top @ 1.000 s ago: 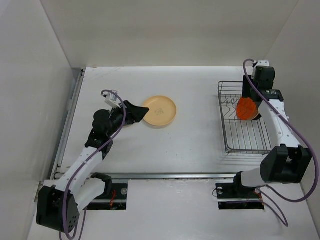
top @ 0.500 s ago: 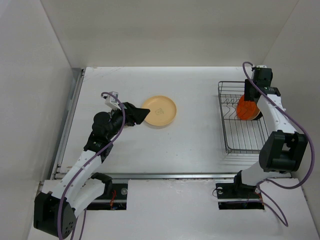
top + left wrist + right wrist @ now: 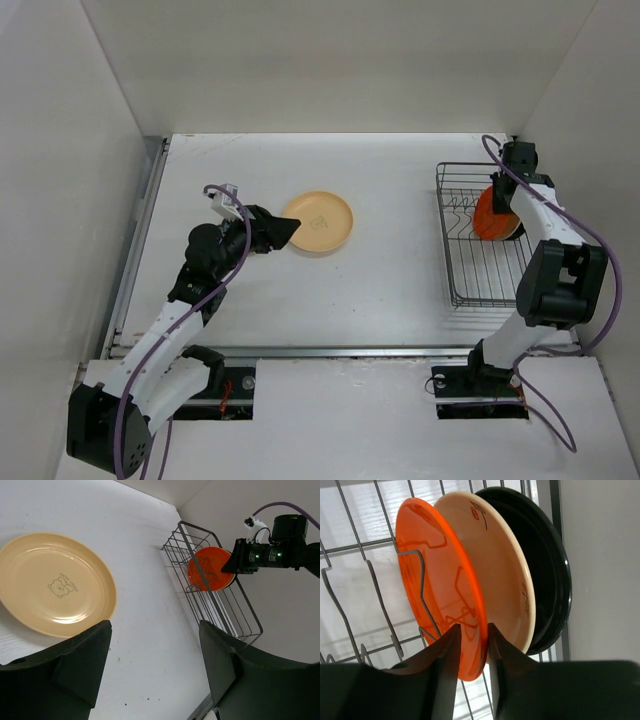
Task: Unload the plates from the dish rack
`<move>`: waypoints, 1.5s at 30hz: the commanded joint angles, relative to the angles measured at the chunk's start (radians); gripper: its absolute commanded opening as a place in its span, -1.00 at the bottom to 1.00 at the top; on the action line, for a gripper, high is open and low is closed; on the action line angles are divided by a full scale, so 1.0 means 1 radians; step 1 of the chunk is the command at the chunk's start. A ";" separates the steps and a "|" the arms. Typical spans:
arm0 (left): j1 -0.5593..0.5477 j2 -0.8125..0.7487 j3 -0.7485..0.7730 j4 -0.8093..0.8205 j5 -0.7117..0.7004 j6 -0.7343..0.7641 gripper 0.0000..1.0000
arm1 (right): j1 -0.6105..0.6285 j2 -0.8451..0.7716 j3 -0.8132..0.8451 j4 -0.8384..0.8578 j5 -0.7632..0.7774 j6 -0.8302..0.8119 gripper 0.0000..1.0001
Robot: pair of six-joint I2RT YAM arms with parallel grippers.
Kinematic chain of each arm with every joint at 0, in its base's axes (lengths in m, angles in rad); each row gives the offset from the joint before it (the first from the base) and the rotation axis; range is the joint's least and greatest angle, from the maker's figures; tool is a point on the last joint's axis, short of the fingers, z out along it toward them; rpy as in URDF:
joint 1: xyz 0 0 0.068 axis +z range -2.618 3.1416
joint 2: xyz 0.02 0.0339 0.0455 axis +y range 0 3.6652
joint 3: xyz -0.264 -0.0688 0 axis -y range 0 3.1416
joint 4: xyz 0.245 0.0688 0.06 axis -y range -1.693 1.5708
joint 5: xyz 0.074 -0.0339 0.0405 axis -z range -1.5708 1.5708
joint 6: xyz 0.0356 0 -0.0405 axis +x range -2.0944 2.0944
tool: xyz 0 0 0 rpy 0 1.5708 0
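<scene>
A peach-tan plate [image 3: 320, 222] lies flat on the table left of centre; it also shows in the left wrist view [image 3: 55, 582]. My left gripper [image 3: 288, 231] is open and empty just left of it, its fingers [image 3: 80, 660] near the plate's edge. The grey wire dish rack [image 3: 480, 285] stands at the right. In it an orange-red plate [image 3: 440, 575], a beige plate [image 3: 507, 570] and a dark plate [image 3: 552, 565] stand on edge. My right gripper [image 3: 472, 630] straddles the orange-red plate's rim and is closing on it.
White walls enclose the table on the left, back and right; the rack [image 3: 220, 615] sits close to the right wall. A metal rail [image 3: 135, 240] runs along the table's left edge. The front half of the rack holds no plates.
My right arm has moved down over the rack and its gripper has settled on the orange-red plate's rim. My left gripper has stayed near the peach-tan plate.
</scene>
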 commanded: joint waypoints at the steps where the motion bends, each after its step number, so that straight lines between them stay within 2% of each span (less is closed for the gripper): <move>1: -0.010 -0.012 0.044 0.022 -0.007 0.016 0.34 | -0.012 -0.001 0.035 -0.016 0.018 0.004 -0.43; 2: -0.010 -0.012 0.053 0.022 -0.007 0.025 0.34 | -0.013 -0.001 0.035 -0.016 0.018 0.004 -0.55; 8: -0.019 -0.012 0.054 0.013 -0.016 0.025 0.34 | -0.013 -0.045 0.035 0.004 0.018 0.004 -0.62; 13: -0.019 -0.012 0.063 0.004 -0.016 0.025 0.34 | -0.013 -0.085 0.017 0.044 0.037 0.004 -0.86; 17: -0.019 -0.012 0.063 0.004 -0.016 0.025 0.34 | -0.013 -0.134 -0.002 0.085 0.038 0.004 -0.95; 28: -0.019 0.007 0.072 0.010 -0.016 0.035 0.34 | -0.013 -0.363 -0.090 0.239 0.047 0.013 -1.00; 31: -0.019 0.016 0.060 0.062 0.040 0.035 0.34 | -0.013 -0.432 -0.112 0.259 -0.036 0.022 -1.00; 35: -0.019 0.037 0.026 0.233 0.167 0.015 0.34 | -0.013 -0.516 -0.111 0.196 -0.319 0.033 -1.00; 36: -0.028 0.049 0.026 0.266 0.221 0.015 0.34 | -0.013 -0.526 -0.101 0.165 -0.499 0.033 -1.00; 39: -0.028 0.088 0.015 0.379 0.290 -0.013 0.34 | 0.000 -0.504 -0.052 0.027 -0.771 -0.027 -1.00; 40: -0.042 0.100 0.015 0.399 0.324 -0.013 0.37 | 0.010 -0.495 -0.039 -0.015 -0.912 -0.047 -1.00; 43: -0.075 0.157 0.029 0.427 0.350 -0.004 0.37 | 0.055 -0.472 -0.014 -0.112 -1.071 -0.100 -1.00; 45: -0.099 0.187 0.060 0.427 0.363 0.011 0.39 | 0.090 -0.463 -0.005 -0.151 -1.117 -0.110 -1.00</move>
